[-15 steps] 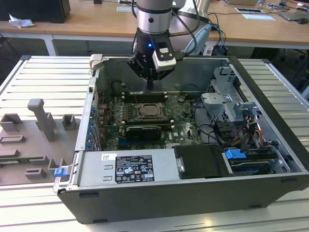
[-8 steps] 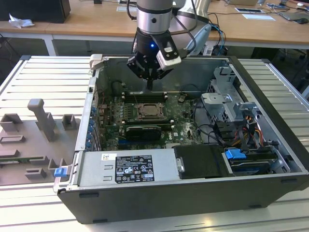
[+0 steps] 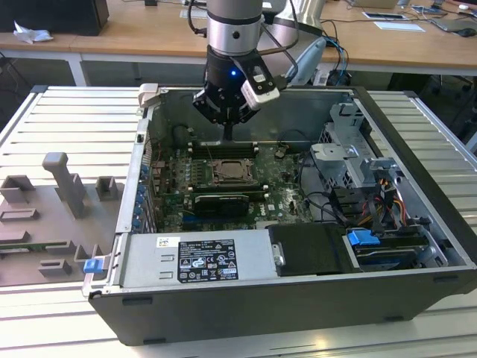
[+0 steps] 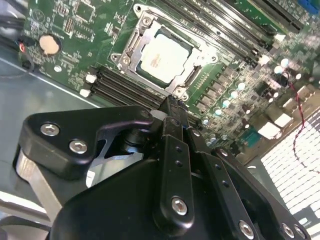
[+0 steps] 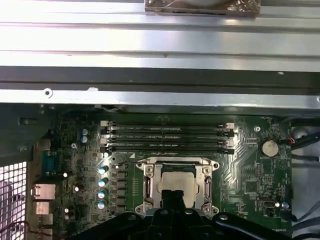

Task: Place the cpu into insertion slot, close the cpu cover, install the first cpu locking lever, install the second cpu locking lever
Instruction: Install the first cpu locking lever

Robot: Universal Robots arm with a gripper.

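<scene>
Well, starting at the exterior view's left, one grey fixture plate (image 3: pixel 56 216) with upright blocks lies on the ribbed table (image 3: pixel 67 112), just beside the left wall of the one open computer case (image 3: pixel 223 313). Inside that wall the green board (image 3: pixel 168 186) lies flat, with open room above it up to the case rim. My fingers (image 3: pixel 227 136) hang pressed together on nothing, tips pointing down near the far edge of the insertion slot (image 5: pixel 207 184), over the long memory slots (image 5: pixel 167 137); I count four of those in the first wrist view. The single cpu (image 3: pixel 228 172) sits in the slot, pale face up, and the cpu cover (image 4: pixel 131 46) lies flat round it, the chip showing through its window. In the second wrist view my fingers (image 4: pixel 172 102) end just short of the cover's near corner, not touching it. One long black card (image 3: pixel 220 201) stands close in front of the slot, narrowing the room there. Further toward the exterior view's right come one grey drive cage (image 3: pixel 350 156) and loose cables (image 3: pixel 328 201), then the case's right wall.
</scene>
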